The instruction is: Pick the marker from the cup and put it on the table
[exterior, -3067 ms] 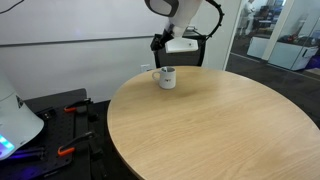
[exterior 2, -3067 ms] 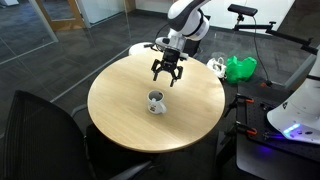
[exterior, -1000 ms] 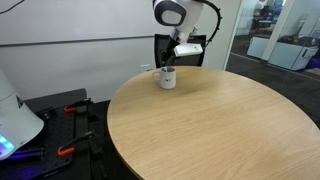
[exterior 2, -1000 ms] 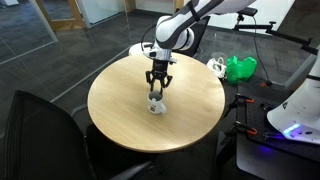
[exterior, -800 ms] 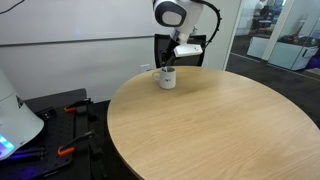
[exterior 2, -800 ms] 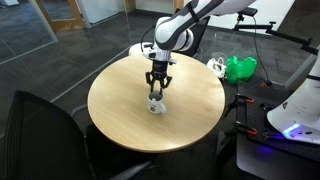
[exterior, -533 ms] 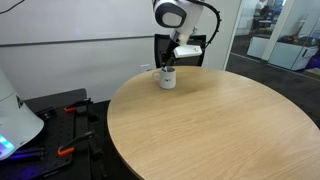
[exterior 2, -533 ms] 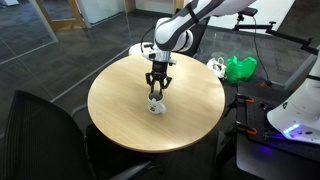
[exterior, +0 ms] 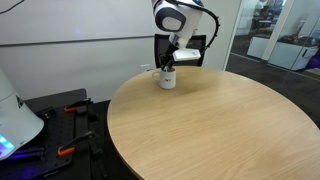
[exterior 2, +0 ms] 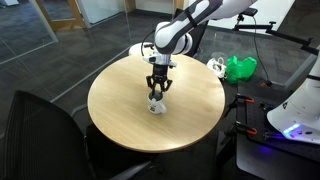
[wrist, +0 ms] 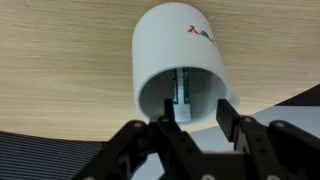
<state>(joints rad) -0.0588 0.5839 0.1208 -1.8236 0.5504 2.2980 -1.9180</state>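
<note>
The white cup point(exterior: 167, 77) point(exterior 2: 155, 102) stands upright on the round wood-grain table point(exterior: 210, 130) point(exterior 2: 120, 110), near its edge. My gripper point(exterior: 168, 66) point(exterior 2: 157, 90) hangs straight above the cup with its fingertips at the rim. In the wrist view the cup point(wrist: 185, 50) is seen from above, with the green marker point(wrist: 182, 92) standing inside it. There my gripper point(wrist: 197, 110) is open. The marker lies between the jaws, close to one finger point(wrist: 166, 116). A clear gap separates it from the opposite finger point(wrist: 229, 112).
A dark chair point(exterior 2: 40, 130) stands at the table's near side. A green bag point(exterior 2: 238, 68) lies beyond the table. A white machine base point(exterior: 15, 120) and tools point(exterior: 70, 110) sit on a raised black bench beside the table.
The gripper has come down from above the table onto the cup's mouth. It has since moved lower and the jaws have narrowed to about half open.
</note>
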